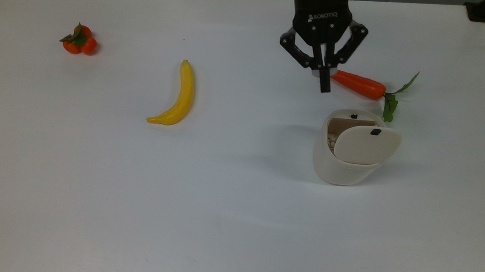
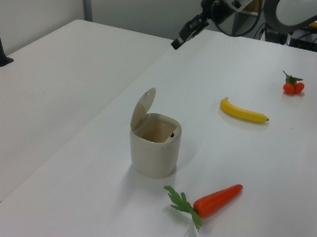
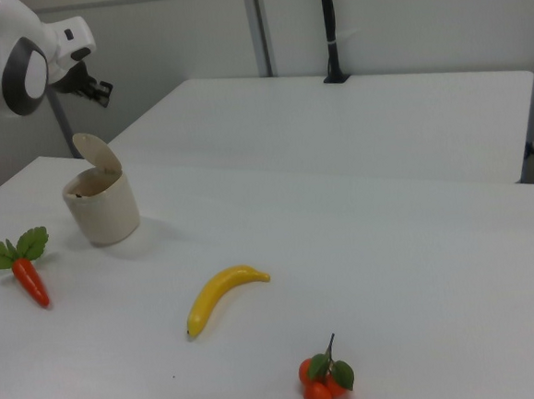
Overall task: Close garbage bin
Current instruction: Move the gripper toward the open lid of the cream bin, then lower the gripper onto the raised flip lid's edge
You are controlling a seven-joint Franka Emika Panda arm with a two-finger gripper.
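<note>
One garbage bin [image 1: 343, 160] stands at the top view's right, its lid [image 1: 368, 144] hinged up, just near of the carrot [image 1: 359, 85]. My gripper [image 1: 324, 89] hangs above the carrot's tip, fingers pressed together and empty, probably so they can push the lid down.

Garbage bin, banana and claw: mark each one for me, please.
garbage bin [image 2: 154, 153], left view, front of its body.
banana [image 1: 182, 95], top view, middle of its curve.
claw [image 1: 325, 87], top view, tip of the closed fingers.
</note>
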